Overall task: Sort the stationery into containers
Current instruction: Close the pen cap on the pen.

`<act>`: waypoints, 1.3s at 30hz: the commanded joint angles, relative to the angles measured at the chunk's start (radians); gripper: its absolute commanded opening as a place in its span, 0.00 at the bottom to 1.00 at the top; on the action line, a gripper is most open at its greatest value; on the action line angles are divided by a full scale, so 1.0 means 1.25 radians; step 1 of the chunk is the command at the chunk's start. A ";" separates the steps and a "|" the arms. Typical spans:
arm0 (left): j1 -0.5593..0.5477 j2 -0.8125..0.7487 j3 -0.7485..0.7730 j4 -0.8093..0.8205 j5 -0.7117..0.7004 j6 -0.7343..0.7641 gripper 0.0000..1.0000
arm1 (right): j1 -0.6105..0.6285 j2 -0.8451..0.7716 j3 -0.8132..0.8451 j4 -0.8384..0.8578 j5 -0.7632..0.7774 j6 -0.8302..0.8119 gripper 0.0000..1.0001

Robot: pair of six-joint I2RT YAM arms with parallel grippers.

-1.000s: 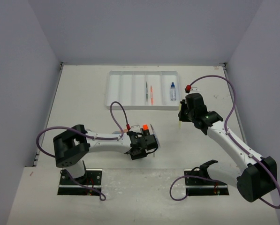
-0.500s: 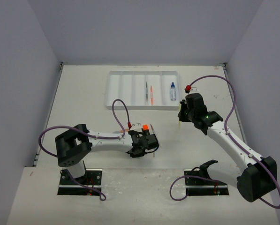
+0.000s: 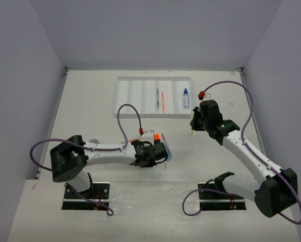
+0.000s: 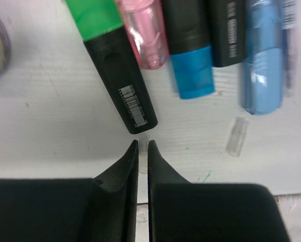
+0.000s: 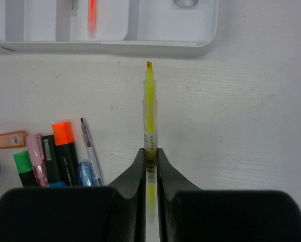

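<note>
The white tray point(image 3: 121, 103) lies at the far middle of the bench point(image 3: 89, 116), with open bench to its left and between it and both arms. The right end effector point(image 5: 150, 154) pinches a thin yellow pen point(image 5: 149, 96). In the wrist view the pen's tip stops just short of the tray's near rim, while overhead the pen barely shows.

The left end effector point(image 4: 143, 146) is pressed together, just before the black end of the green highlighter point(image 4: 117, 60). The pink highlighter point(image 4: 142, 30) and blue highlighter point(image 4: 192, 75) lie alongside. A clear stub at its tips is hard to make out. Overhead, the arm hides most of this cluster, and only the orange highlighter point(image 3: 155, 136) stands out.
</note>
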 commanded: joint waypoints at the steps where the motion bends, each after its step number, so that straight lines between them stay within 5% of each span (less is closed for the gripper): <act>1: 0.017 -0.159 0.027 0.065 -0.154 0.197 0.00 | -0.002 -0.023 -0.016 0.076 -0.084 -0.031 0.00; 5: 0.120 -0.288 0.078 0.137 -0.186 0.411 0.00 | -0.002 -0.102 -0.068 0.215 -0.339 -0.055 0.00; 8: 0.209 -0.370 0.089 0.223 -0.102 0.525 0.00 | -0.002 -0.158 -0.111 0.326 -0.499 -0.037 0.00; 12: 0.240 -0.516 0.025 0.416 -0.017 0.677 0.00 | 0.036 -0.173 -0.212 0.662 -0.729 0.154 0.00; 22: 0.250 -0.763 -0.129 0.708 0.267 0.696 0.00 | 0.401 -0.121 -0.134 0.709 -0.408 0.118 0.00; 39: 0.250 -0.768 -0.144 0.716 0.320 0.668 0.00 | 0.459 -0.151 -0.079 0.658 -0.309 0.081 0.00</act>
